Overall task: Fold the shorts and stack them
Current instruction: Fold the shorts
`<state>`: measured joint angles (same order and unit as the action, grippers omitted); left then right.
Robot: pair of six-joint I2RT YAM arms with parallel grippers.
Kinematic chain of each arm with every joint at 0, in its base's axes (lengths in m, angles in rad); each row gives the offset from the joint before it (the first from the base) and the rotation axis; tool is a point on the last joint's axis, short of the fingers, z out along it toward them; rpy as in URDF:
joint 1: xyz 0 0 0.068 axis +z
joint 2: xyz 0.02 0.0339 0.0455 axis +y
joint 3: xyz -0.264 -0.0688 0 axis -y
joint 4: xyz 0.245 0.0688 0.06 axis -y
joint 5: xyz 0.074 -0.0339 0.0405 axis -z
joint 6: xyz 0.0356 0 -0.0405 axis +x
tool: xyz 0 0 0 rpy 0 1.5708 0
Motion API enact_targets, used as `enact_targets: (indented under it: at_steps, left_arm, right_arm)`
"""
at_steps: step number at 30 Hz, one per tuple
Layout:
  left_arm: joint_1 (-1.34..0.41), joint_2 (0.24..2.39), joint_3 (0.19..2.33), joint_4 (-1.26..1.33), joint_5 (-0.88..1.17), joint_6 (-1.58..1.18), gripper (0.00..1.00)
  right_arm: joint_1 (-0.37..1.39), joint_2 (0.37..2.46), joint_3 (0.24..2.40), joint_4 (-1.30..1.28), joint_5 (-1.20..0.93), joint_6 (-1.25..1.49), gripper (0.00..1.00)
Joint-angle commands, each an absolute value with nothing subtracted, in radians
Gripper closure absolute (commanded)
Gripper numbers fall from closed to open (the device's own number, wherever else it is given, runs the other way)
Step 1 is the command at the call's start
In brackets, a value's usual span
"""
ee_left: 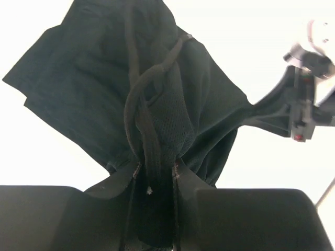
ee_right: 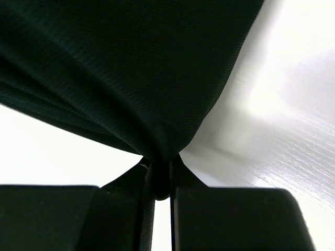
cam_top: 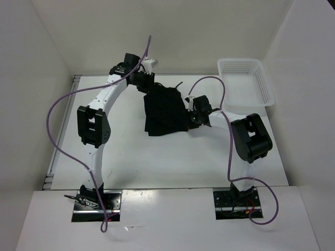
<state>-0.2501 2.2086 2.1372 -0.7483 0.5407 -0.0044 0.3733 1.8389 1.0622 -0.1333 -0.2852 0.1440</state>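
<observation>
- Top external view: the shorts (cam_top: 165, 110) sit toward the far middle of the table (cam_top: 157, 162) as a dark, rumpled mass drawn out between both arms.
- The left gripper (cam_top: 144, 83) meets the far-left corner of the cloth, and the right gripper (cam_top: 192, 111) meets its right edge.
- In the left wrist view, the left claw is clenched on a gathered fold of black fabric. The drawstring (ee_left: 144, 104) loops down and runs in between the same fingers.
- From that pinch the fabric fans outward in loose folds, and a taut ridge leads off to the right gripper at the side of the picture.
- In the right wrist view, the right claw is clamped on a thin pinch of the cloth. The material spreads away from the fingertips in stretched creases, with bare white table beyond it.
- Whether the lower hem of the shorts rests on the table cannot be told.
- A white lattice basket (cam_top: 246, 83) stands at the far-right corner, apart from the shorts, just behind the right arm.
</observation>
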Motion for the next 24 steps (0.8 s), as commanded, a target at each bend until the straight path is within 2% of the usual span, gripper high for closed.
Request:
enact_targets:
  at_steps: [1, 4, 5, 9, 11, 14, 16, 17, 19, 21, 24]
  left_arm:
    - [-0.235, 2.274, 2.131, -0.693, 0.486, 0.0, 0.75]
    - [-0.209, 2.363, 2.169, -0.727, 0.465, 0.0, 0.75]
    - [-0.195, 2.382, 2.178, -0.736, 0.465, 0.0, 0.73]
    - [-0.186, 2.468, 2.22, -0.776, 0.356, 0.0, 0.64]
    - [-0.186, 2.499, 2.253, -0.83, 0.356, 0.0, 0.5]
    - [-0.176, 2.519, 2.292, -0.853, 0.347, 0.0, 0.34]
    - [-0.176, 2.519, 2.292, -0.853, 0.347, 0.0, 0.26]
    - [-0.176, 2.505, 2.292, -0.853, 0.347, 0.0, 0.17]
    - [-0.176, 2.471, 2.292, -0.853, 0.347, 0.0, 0.08]
    - [-0.176, 2.423, 2.281, -0.853, 0.347, 0.0, 0.0]
    - [-0.167, 2.329, 2.241, -0.853, 0.374, 0.0, 0.0]
  right_arm:
    - [0.373, 1.83, 1.085, -0.124, -0.268, 0.137, 0.89]
    - [0.373, 1.83, 1.085, -0.124, -0.259, 0.126, 0.83]
    - [0.373, 1.83, 1.085, -0.124, -0.25, 0.115, 0.76]
    - [0.373, 1.81, 1.085, -0.133, -0.262, 0.103, 0.65]
    - [0.373, 1.801, 1.085, -0.133, -0.262, 0.094, 0.52]
    - [0.373, 1.79, 1.075, -0.133, -0.25, 0.084, 0.37]
    - [0.373, 1.778, 1.075, -0.146, -0.25, 0.058, 0.3]
    - [0.373, 1.766, 1.075, -0.146, -0.25, 0.046, 0.25]
    - [0.373, 1.747, 1.075, -0.169, -0.25, 0.012, 0.18]
    - [0.373, 1.712, 1.11, -0.192, -0.25, -0.014, 0.09]
    - [0.373, 1.652, 1.181, -0.273, -0.261, -0.092, 0.0]
